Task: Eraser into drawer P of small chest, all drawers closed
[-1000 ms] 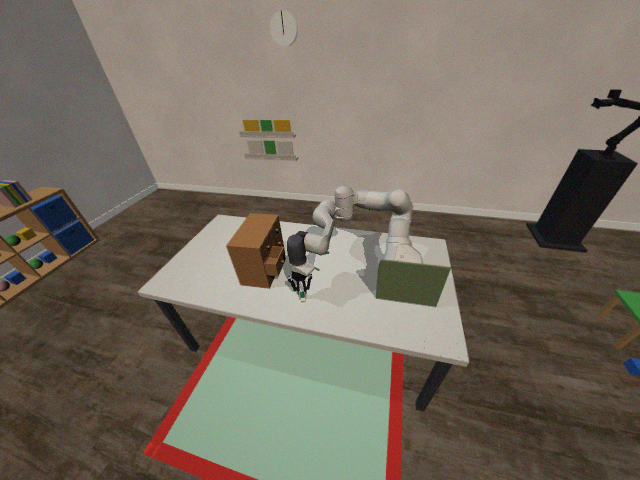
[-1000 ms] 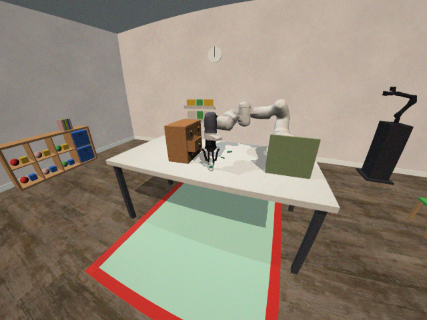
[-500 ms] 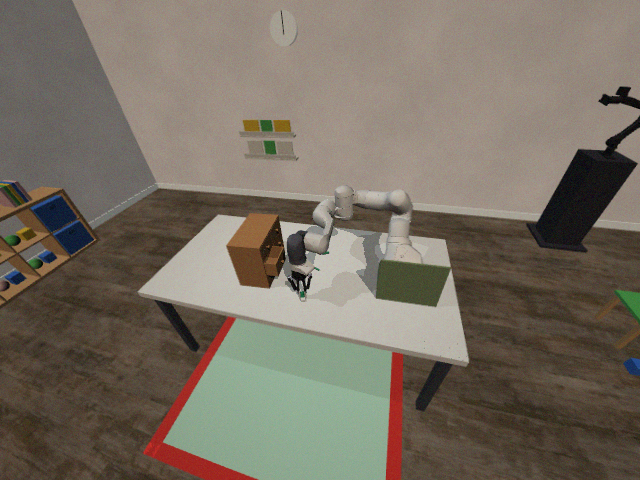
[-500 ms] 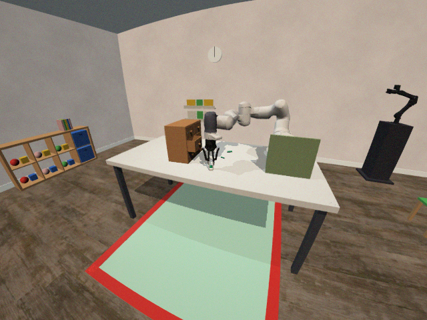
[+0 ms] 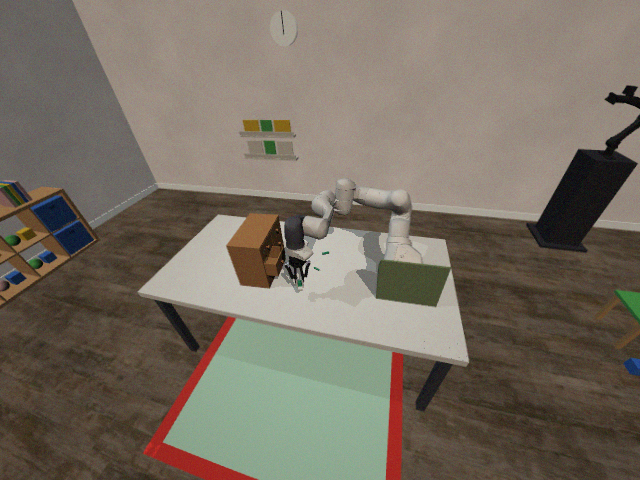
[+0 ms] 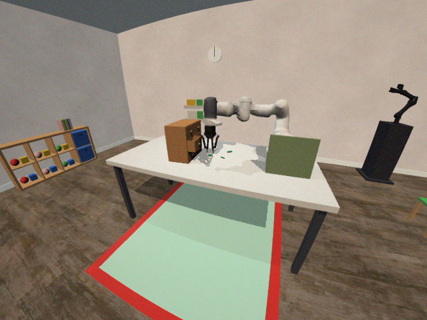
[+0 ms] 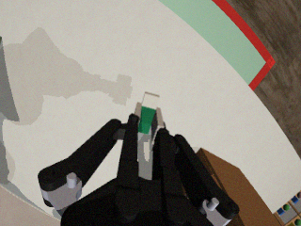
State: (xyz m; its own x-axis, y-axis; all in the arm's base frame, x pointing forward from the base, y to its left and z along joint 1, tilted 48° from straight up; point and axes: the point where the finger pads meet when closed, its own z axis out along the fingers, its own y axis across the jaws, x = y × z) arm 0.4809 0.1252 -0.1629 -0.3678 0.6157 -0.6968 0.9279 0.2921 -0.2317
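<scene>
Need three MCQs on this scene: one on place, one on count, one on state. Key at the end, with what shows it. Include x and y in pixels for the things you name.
1. Where is the eraser [image 5: 299,283] [image 6: 209,155] [image 7: 147,118]?
A. In a drawer
B. Between the jaws
C. On top of the chest

2. How many small green pieces lie loose on the table, eraser aside?
A. Two
B. Four
C. Five

3. How do the drawers of the chest [image 5: 254,258] [image 6: 177,145] [image 7: 232,179] stand?
A. All flush
B. All removed
C. One partly out

Key:
1 B: the wrist view shows its green-and-white body between the fingertips.
2 A: one piece [image 5: 325,253] [image 6: 229,151] and another [image 5: 316,268] [image 6: 222,157] lie beyond the jaws.
3 C: one drawer [image 5: 272,266] [image 6: 193,145] juts from the front.
</scene>
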